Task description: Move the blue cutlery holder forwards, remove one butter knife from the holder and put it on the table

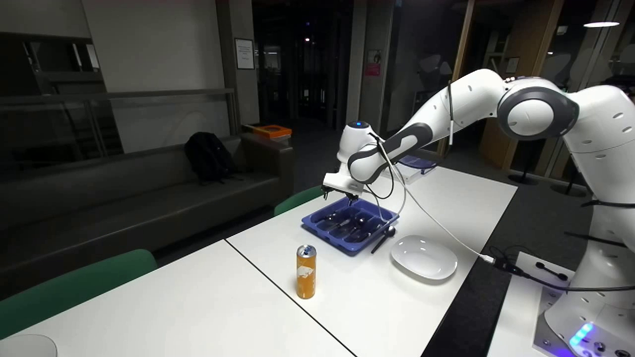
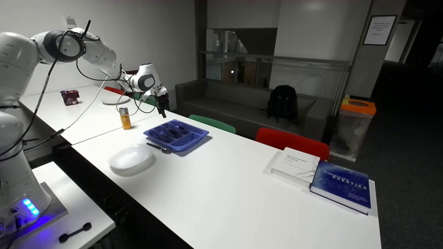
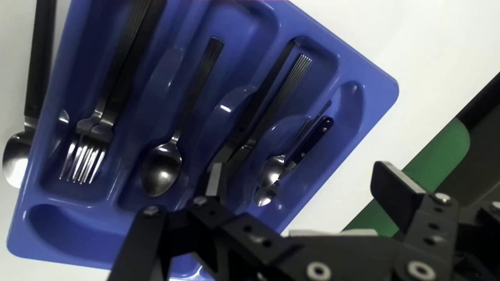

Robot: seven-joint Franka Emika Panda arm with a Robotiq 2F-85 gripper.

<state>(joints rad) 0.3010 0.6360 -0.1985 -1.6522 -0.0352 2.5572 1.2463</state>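
The blue cutlery holder [image 1: 325, 237] lies on the white table [image 1: 188, 297]; it also shows in an exterior view [image 2: 187, 139] and the wrist view [image 3: 78, 234]. In the wrist view its compartments hold forks [image 3: 121, 70], a spoon [image 3: 161, 168], long-handled pieces that look like knives [image 3: 258, 105], and smaller cutlery [image 3: 314, 138]. The knives' lower ends are hidden by a finger. My gripper [image 3: 300, 180] is open and empty above the holder's far side. One finger overlaps the knife compartment in the wrist view; the other is outside the holder's edge. It shows in both exterior views [image 1: 338, 197] [image 2: 162, 111].
A loose spoon [image 1: 391, 231] with a dark handle lies beside the holder. A white plate [image 1: 424, 258] and an orange can [image 1: 306, 277] stand nearby. Books [image 2: 341, 185] lie at the table's end. A green chair [image 3: 441, 152] is beyond the table edge.
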